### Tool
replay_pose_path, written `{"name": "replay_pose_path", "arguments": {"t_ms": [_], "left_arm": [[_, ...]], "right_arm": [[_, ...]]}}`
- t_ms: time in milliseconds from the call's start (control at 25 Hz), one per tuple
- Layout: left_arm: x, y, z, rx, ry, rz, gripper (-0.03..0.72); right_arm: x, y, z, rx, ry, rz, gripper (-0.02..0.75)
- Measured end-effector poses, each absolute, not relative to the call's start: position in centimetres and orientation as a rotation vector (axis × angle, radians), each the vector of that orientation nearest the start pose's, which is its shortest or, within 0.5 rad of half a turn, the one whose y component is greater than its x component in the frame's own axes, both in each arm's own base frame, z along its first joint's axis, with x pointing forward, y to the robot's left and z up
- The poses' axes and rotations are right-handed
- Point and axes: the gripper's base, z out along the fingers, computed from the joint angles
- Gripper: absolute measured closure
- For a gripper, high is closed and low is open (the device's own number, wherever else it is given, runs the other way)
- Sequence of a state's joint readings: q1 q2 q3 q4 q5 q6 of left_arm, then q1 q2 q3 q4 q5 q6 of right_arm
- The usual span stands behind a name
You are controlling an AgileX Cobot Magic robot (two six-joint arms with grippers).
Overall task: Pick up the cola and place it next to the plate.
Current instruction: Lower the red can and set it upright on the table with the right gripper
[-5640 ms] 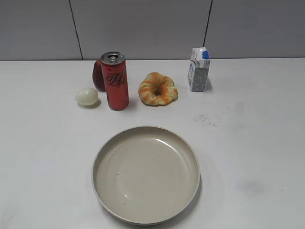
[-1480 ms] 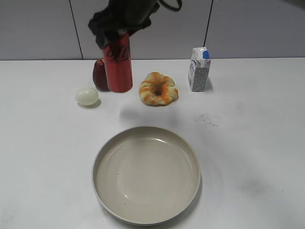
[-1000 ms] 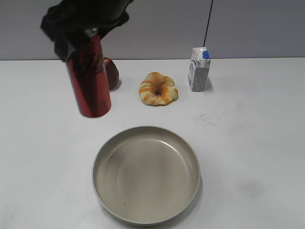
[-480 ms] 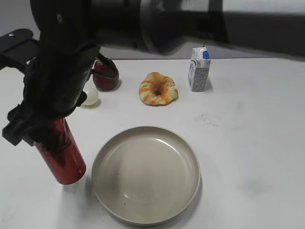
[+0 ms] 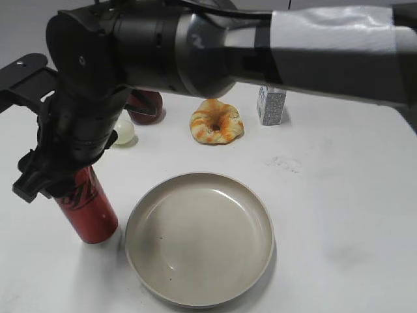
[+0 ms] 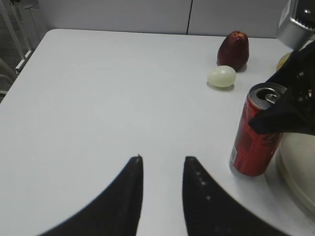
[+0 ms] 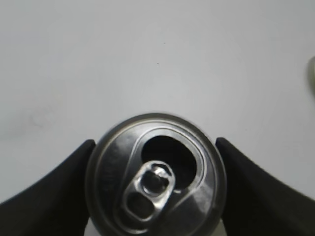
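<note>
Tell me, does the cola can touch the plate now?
Cannot tell. The exterior view shows the cola can close beside the plate, and the left wrist view has them overlapping, so no gap shows plainly.

I count one cola (image 5: 88, 210), standing on the table. One plate (image 5: 199, 238). One dark red fruit (image 6: 233, 50). One pale egg (image 6: 221, 76). One orange-streaked bread ring (image 5: 215, 121). One small white carton (image 5: 270, 104) with a blue cap, partly hidden behind the arm. That makes six items, one of each kind. I see two grippers: left gripper (image 6: 162, 172) and right gripper (image 7: 155, 152).
</note>
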State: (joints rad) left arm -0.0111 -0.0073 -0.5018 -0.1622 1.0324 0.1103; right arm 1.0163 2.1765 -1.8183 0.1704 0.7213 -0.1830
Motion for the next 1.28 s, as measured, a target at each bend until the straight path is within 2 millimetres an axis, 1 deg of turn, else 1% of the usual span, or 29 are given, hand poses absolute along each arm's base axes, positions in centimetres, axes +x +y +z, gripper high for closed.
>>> {"name": "replay_pose_path", "arguments": {"t_ms": [200,360,440,520,600,760,800,920,1000,1080,1160,1240,1280], "left_arm": [[-0.6,-1.3,28.1,0.127,1.995,-0.129,0.468],[-0.6,-1.3,28.1,0.127,1.995,-0.129,0.468],[-0.6,-1.3,28.1,0.127,1.995,-0.129,0.468],[-0.6,-1.3,28.1,0.127,1.995,-0.129,0.468],[-0.6,-1.3,28.1,0.127,1.995,-0.129,0.468],[-0.6,-1.3,28.1,0.127,1.995,-0.129,0.468],[-0.6,-1.3,28.1,0.127,1.995,-0.129,0.468],[-0.6,-1.3,28.1,0.127,1.995,-0.129,0.468],[-0.6,-1.3,28.1,0.127,1.995,-0.129,0.468],[-0.6,-1.3,28.1,0.127,1.995,-0.129,0.468],[-0.6,-1.3,28.1,0.127,1.995,-0.129,0.468],[-0.6,-1.3,28.1,0.127,1.995,-0.129,0.468],[-0.6,-1.3,28.1,0.127,1.995,-0.129,0.468]], "right_arm": [[24.9,42.1,20.4,-1.410,2.264,0.465,0.228],[24.9,42.1,20.4,-1.412,2.265,0.463,0.227],[24.9,42.1,20.4,-1.411,2.266,0.463,0.204],[24.9,42.0,20.3,-1.416,2.277,0.460,0.152],[24.8,41.9,20.3,-1.419,2.286,0.457,0.120],[24.7,41.9,20.4,-1.433,2.303,0.448,0.106],[24.8,41.9,20.8,-1.435,2.301,0.448,0.104],[25.0,42.3,22.7,-1.431,2.269,0.457,0.102],[25.3,42.4,25.0,-1.404,2.233,0.479,0.102],[25.4,41.8,27.6,-1.368,2.217,0.499,0.102],[25.5,40.4,30.2,-1.335,2.218,0.506,0.102],[25.8,38.3,32.6,-1.297,2.262,0.497,0.102],[26.2,37.0,33.5,-1.256,2.295,0.486,0.102]]}}
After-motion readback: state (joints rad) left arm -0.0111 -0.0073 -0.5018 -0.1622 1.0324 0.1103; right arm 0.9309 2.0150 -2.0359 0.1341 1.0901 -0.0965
